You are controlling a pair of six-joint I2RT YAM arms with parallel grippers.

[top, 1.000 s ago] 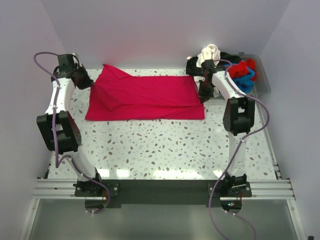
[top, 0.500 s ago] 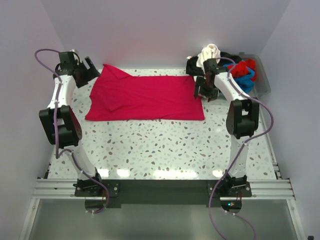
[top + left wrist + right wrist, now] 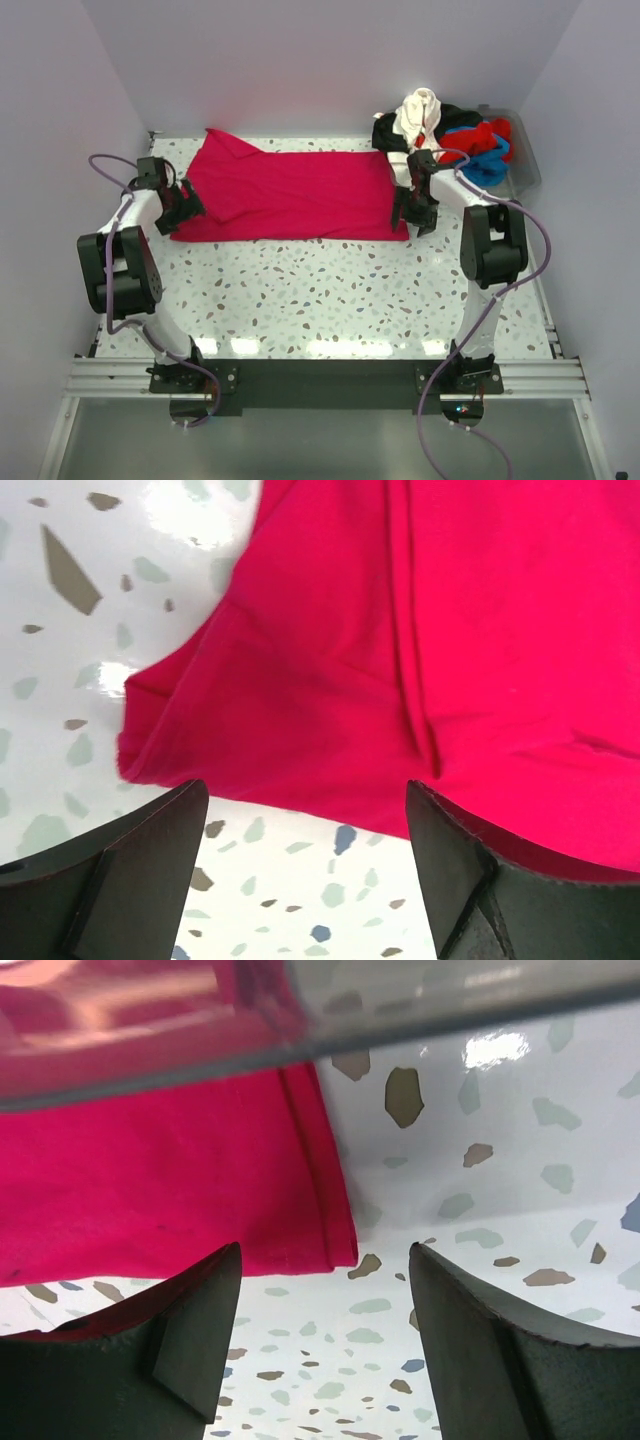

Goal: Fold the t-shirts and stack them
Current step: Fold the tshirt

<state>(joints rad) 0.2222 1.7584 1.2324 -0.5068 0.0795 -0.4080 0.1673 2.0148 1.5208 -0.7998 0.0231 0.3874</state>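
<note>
A crimson t-shirt (image 3: 290, 192) lies flat on the far half of the speckled table (image 3: 330, 290), its left sleeve part folded in. My left gripper (image 3: 186, 211) hovers low over the shirt's near left corner (image 3: 150, 745), jaws open and empty, with speckled tabletop between the fingertips (image 3: 170, 820). My right gripper (image 3: 413, 216) sits at the near right corner (image 3: 335, 1245), also open with nothing held. The left wrist view shows shirt creases (image 3: 415, 680). More t-shirts wait in a pile (image 3: 470, 135) at the back right.
A clear bin (image 3: 527, 160) at the back right corner holds a heap of black, white (image 3: 420, 108), red and blue clothes. White walls close in the table on three sides. The bin's glossy rim crosses the top of the right wrist view.
Both grippers went from shut to open, letting go of the shirt's left and right sides. Both arms then came toward me to the shirt's near corners. The raised fold at the left has settled flat.
</note>
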